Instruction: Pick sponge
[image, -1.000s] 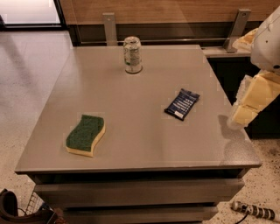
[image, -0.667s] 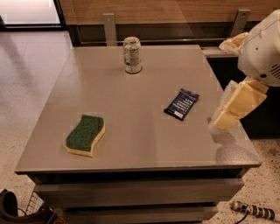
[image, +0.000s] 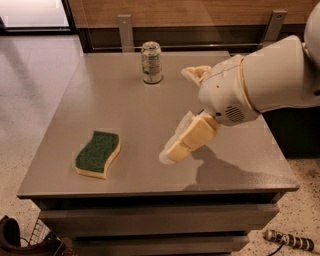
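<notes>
The sponge (image: 98, 154), wavy with a dark green top over a pale yellow base, lies flat near the front left of the grey table (image: 125, 110). My gripper (image: 178, 113) hangs over the middle of the table, to the right of the sponge and apart from it. Its two pale yellow fingers (image: 191, 139) are spread wide with nothing between them. The white arm (image: 260, 82) reaches in from the right.
A drink can (image: 151, 62) stands upright at the back middle of the table. The arm covers the right part of the tabletop. A wooden wall and metal posts (image: 125, 30) run behind the table. Floor lies to the left.
My gripper and arm have swung left from the table's right edge to over its middle, closer to the sponge. The dark blue packet is now hidden behind the arm.
</notes>
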